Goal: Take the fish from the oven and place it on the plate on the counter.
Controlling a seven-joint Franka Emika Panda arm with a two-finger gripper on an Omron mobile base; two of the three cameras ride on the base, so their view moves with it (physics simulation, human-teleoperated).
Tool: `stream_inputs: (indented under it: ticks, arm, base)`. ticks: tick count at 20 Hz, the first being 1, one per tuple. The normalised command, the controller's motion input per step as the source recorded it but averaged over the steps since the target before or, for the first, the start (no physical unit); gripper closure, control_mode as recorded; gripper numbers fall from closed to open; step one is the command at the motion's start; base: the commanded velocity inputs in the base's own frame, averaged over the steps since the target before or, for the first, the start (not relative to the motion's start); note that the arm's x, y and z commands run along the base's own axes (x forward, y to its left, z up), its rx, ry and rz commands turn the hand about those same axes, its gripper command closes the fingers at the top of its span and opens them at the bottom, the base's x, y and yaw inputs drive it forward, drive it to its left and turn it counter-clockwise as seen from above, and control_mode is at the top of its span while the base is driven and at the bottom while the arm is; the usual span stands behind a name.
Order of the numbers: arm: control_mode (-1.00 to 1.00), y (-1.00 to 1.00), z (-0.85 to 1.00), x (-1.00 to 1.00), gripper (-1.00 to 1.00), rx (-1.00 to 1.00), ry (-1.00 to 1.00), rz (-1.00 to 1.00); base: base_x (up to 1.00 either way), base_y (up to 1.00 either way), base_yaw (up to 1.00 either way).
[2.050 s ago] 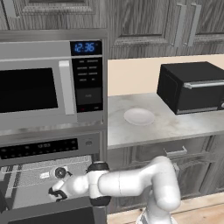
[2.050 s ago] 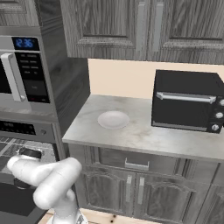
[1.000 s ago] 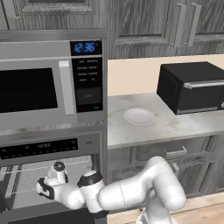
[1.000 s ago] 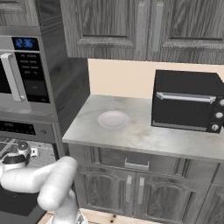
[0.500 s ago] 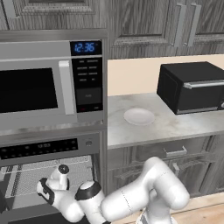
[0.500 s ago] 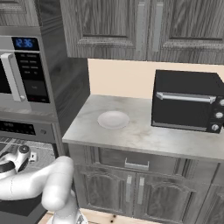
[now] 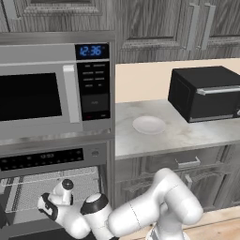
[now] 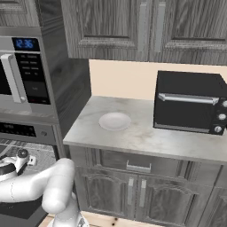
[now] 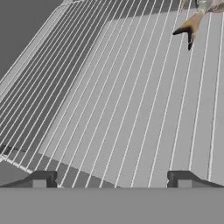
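Jaws wide over wire rack (image 9: pixel 113 100), slim grey-tan fish (image 9: pixel 194 19)

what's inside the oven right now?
A wire rack with the fish lying at its far end, partly cut off by the frame edge. The open tool hovers over the rack's near edge. Below the rack isn't visible.

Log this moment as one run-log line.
phase: reaching into oven | hand: open, empty, over wire rack | fish: on rack, ahead of hand, untouched | plate: empty on counter
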Motion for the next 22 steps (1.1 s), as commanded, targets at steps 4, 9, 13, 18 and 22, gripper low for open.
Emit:
stream_inputs:
  ticks: [4, 9, 13, 18, 22]
  arm:
    - [-1.0, 0.0, -1.0, -0.54, -1.0, 0.0, -0.16, -0.22]
    - [-1.0, 0.0, -1.0, -0.76, -1.0, 0.0, -0.09, -0.24]
    - [-1.0, 0.0, -1.0, -0.72, -1.0, 0.0, 0.0, -0.25]
    - [-1.0, 0.0, -1.0, -0.69, -1.0, -0.01, 0.0, -0.22]
    - [-1.0, 0.0, -1.0, -0.79, -1.0, -0.02, 0.01, -0.18]
  base:
    - [0.0, 0.0, 0.0]
    - [0.0, 0.0, 0.0]
    - [0.0, 0.0, 0.0]
    - [0.0, 0.0, 0.0]
    - [0.0, 0.0, 0.0]
